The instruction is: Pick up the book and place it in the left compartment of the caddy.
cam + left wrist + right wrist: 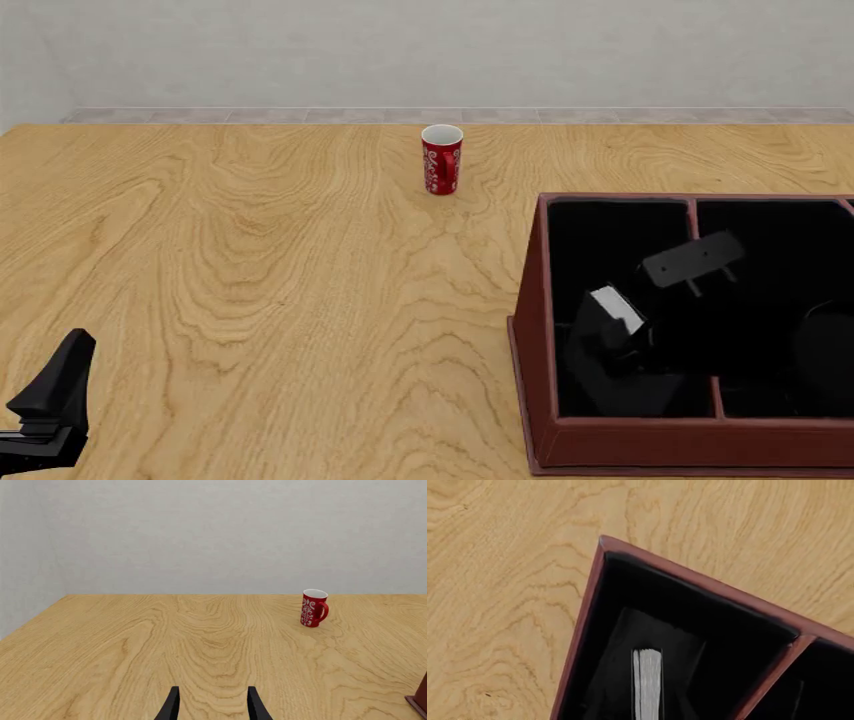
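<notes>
One book (pixel 614 310) sits inside the left compartment (pixel 601 235) of the single caddy (pixel 531 330), and whether the right gripper (pixel 627 335) above it grips the book cannot be told. One red cup (pixel 442 159) stands far back on the table (pixel 267 260), well apart from the caddy; the left gripper (pixel 212 705) waits at the near left, fingers parted, holding nothing

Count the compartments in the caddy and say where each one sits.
3: the long left compartment of the caddy, where the book is, plus two right-hand sections, side by side, both cut off by the frame.
</notes>
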You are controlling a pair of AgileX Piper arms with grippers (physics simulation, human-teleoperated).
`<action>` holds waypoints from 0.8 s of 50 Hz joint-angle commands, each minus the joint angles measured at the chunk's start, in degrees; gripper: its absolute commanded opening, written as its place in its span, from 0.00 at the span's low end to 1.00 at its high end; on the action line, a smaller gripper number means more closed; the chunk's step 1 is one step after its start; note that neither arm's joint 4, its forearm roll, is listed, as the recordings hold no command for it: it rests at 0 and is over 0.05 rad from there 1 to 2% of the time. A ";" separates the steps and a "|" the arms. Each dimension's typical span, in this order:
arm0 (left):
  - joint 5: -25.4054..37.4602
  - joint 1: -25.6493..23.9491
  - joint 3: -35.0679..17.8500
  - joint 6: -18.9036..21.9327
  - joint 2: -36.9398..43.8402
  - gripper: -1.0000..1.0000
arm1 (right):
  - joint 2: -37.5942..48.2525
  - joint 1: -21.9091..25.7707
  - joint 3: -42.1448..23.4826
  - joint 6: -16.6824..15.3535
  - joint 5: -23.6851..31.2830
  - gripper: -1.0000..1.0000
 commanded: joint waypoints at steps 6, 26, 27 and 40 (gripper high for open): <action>0.00 0.00 0.00 0.00 0.00 1.00 | -1.44 -0.36 -1.92 -1.15 2.25 1.00; 0.00 0.00 0.00 0.00 0.00 1.00 | -5.31 -2.48 -7.88 -4.86 8.85 1.00; 0.00 0.00 0.00 0.00 0.00 1.00 | -5.59 -2.49 -8.33 -4.90 9.27 1.00; 0.00 0.00 0.00 0.00 0.00 1.00 | -8.22 -2.99 -11.65 -6.19 12.48 1.00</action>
